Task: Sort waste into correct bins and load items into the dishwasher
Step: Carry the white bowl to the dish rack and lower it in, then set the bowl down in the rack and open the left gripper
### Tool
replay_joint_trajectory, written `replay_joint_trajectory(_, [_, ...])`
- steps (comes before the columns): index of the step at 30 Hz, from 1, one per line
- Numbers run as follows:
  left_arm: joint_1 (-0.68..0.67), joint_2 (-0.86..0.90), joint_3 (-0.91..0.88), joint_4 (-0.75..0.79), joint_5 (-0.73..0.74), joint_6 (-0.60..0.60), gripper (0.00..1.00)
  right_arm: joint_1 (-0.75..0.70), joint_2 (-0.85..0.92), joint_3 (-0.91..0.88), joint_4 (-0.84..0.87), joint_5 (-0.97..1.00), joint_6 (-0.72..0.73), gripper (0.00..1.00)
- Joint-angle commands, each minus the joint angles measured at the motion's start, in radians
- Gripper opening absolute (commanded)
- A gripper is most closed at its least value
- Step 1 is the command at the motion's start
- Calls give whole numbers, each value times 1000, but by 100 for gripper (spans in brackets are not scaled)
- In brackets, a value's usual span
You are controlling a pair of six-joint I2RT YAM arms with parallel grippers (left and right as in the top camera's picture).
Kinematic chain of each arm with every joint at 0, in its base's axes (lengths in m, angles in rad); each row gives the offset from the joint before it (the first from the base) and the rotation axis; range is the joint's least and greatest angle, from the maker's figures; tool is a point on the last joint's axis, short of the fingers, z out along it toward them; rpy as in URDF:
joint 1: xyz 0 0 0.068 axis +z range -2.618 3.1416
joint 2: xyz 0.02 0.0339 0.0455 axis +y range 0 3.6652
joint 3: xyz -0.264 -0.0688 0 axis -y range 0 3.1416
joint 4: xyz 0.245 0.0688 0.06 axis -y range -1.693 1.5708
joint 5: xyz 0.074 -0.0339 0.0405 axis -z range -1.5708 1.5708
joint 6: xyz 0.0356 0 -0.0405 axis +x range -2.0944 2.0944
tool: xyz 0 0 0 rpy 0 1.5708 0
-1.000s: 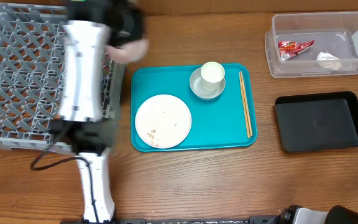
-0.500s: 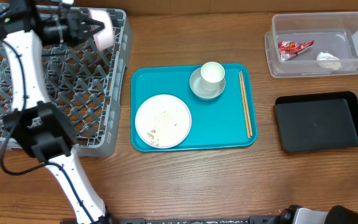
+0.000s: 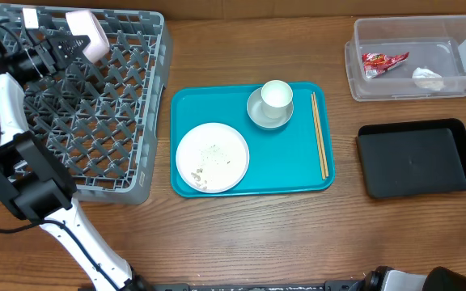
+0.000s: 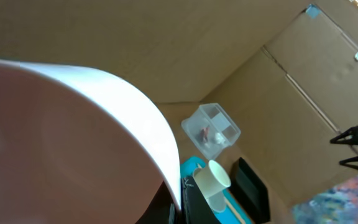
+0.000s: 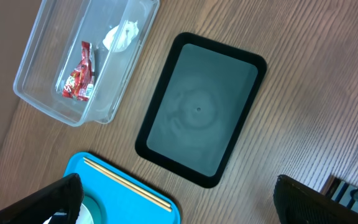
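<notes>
My left gripper pinches the pink bowl by its rim over the middle of the rack's far side; I judge it light, stiff and slick, so the rim is the best hold.

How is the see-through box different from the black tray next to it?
The see-through box is clear plastic; the black tray is dark and solid. The box has tall walls, the tray only a low rim. The box holds a red wrapper and crumpled white paper, while the tray holds nothing. Both are rectangles sitting on the wooden table, right of the teal tray.
</notes>
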Motion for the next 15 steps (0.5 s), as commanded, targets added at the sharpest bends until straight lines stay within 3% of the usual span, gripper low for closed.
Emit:
replay_joint_trajectory(1, [-2, -13, -50, 47, -14, -35, 4, -3, -13, -3, 3, 14, 1, 100])
replay_joint_trajectory(8, [-9, -6, -126, 249, -15, -143, 4, -3, -13, -3, 3, 14, 1, 100])
replay_joint_trajectory(15, [-8, 56, -126, 291, -58, -225, 4, -3, -13, -3, 3, 14, 1, 100])
